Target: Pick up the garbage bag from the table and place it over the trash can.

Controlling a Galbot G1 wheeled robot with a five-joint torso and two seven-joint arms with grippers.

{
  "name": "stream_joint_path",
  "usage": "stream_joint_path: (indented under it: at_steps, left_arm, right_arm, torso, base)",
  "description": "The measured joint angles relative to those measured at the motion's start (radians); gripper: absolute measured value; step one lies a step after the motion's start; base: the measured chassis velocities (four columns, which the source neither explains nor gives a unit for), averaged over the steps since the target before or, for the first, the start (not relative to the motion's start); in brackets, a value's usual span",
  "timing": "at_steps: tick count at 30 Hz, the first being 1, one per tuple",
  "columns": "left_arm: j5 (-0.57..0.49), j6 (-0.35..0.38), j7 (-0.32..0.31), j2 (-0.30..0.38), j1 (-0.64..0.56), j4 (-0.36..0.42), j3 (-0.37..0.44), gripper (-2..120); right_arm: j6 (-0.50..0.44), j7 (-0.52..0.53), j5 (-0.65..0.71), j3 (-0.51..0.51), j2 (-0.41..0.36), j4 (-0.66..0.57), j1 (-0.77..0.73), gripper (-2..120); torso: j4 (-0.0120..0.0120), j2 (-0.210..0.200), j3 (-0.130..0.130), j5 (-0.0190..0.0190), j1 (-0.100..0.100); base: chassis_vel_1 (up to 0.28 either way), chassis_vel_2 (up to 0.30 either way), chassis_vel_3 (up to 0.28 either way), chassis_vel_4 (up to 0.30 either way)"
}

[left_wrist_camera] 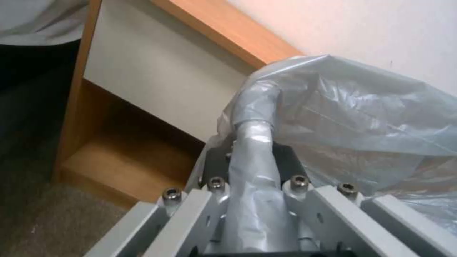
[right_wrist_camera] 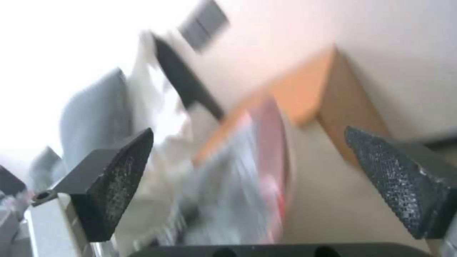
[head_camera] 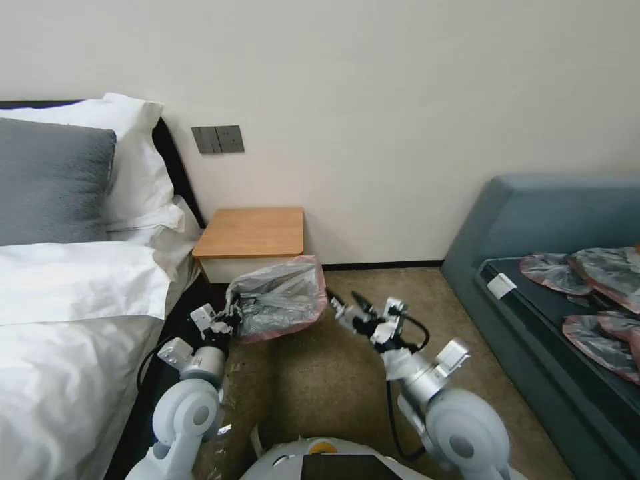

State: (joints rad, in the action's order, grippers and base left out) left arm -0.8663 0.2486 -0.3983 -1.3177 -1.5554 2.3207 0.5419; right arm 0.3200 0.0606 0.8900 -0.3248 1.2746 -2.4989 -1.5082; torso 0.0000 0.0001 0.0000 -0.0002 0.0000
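The garbage bag (head_camera: pixel 283 293) hangs puffed open in front of the table (head_camera: pixel 252 231), its pinkish rim toward the carpet. My left gripper (head_camera: pixel 232 315) is shut on a bunched strand of the bag (left_wrist_camera: pixel 357 117) at its near edge; in the left wrist view the left gripper (left_wrist_camera: pixel 252 159) clamps this twisted plastic below the table's white drawer front (left_wrist_camera: pixel 157 78). My right gripper (head_camera: pixel 347 307) stands open just right of the bag, apart from it. In the right wrist view the right gripper (right_wrist_camera: pixel 257 167) faces the blurred bag (right_wrist_camera: pixel 252 167) with its fingertips (right_wrist_camera: pixel 119 171) spread wide. The trash can is hidden or out of view.
A bed (head_camera: pixel 67 300) with white linen and a grey pillow (head_camera: pixel 50 180) fills the left. A teal sofa (head_camera: pixel 533 220) on the right carries several flattened bags (head_camera: pixel 587 280). Brown carpet (head_camera: pixel 333 387) lies open between them. A switch panel (head_camera: pixel 218 139) is on the wall.
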Motion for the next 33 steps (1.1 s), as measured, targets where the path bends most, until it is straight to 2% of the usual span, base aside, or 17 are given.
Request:
stream_joint_path:
  at_steps: [3, 7, 11, 16, 26, 30, 32, 33]
  left_arm:
    - [-0.006, 0.000, -0.001, 0.002, 0.000, 0.006, -0.003, 6]
    - [-0.027, 0.001, -0.003, -0.001, 0.007, 0.007, -0.018, 6]
    - [-0.029, 0.002, -0.003, -0.004, 0.010, 0.003, -0.025, 6]
    - [-0.035, 0.002, -0.003, -0.009, 0.005, 0.009, -0.024, 6]
    - [-0.049, 0.000, -0.002, -0.011, 0.004, 0.020, -0.024, 6]
    - [-0.049, -0.001, -0.001, -0.014, 0.003, 0.027, -0.027, 6]
    - [-0.049, -0.001, -0.002, -0.015, 0.003, 0.028, -0.028, 6]
    - [-0.049, -0.001, -0.002, -0.016, 0.002, 0.030, -0.028, 6]
  right_arm:
    - [-0.032, -0.022, -0.019, 0.005, 0.017, 0.027, 0.030, 100]
    - [-0.093, -0.102, -0.142, 0.047, 0.117, 0.145, 0.088, 100]
    - [-0.105, -0.121, -0.193, 0.061, 0.157, 0.198, 0.116, 100]
    - [-0.109, -0.122, -0.203, 0.073, 0.180, 0.251, 0.140, 100]
    - [-0.113, -0.126, -0.200, 0.079, 0.196, 0.266, 0.140, 99]
    - [-0.115, -0.131, -0.199, 0.079, 0.199, 0.266, 0.137, 82]
    - [-0.115, -0.133, -0.199, 0.079, 0.200, 0.265, 0.136, 78]
    - [-0.115, -0.135, -0.199, 0.079, 0.201, 0.264, 0.134, 72]
  torso:
    - [0.0001, 0.000, 0.000, 0.0001, 0.000]
    - [0.0000, 0.000, 0.000, 0.0002, 0.000]
    - [0.0000, 0.000, 0.000, 0.0001, 0.000]
    - [0.0001, 0.000, 0.000, 0.0000, 0.000]
    - [0.0000, 0.000, 0.000, 0.0001, 0.000]
    - [0.0000, 0.000, 0.000, 0.0002, 0.000]
    - [0.0000, 0.000, 0.000, 0.0002, 0.000]
    - [0.0000, 0.000, 0.000, 0.0002, 0.000]
  base:
    - [0.000, 0.000, 0.000, 0.000]
    - [0.000, 0.000, 0.000, 0.000]
    - [0.000, 0.000, 0.000, 0.000]
    - [0.000, 0.000, 0.000, 0.000]
    - [0.000, 0.000, 0.000, 0.000]
    - [0.000, 0.000, 0.000, 0.000]
    - [0.000, 0.000, 0.000, 0.000]
    - [0.000, 0.000, 0.000, 0.000]
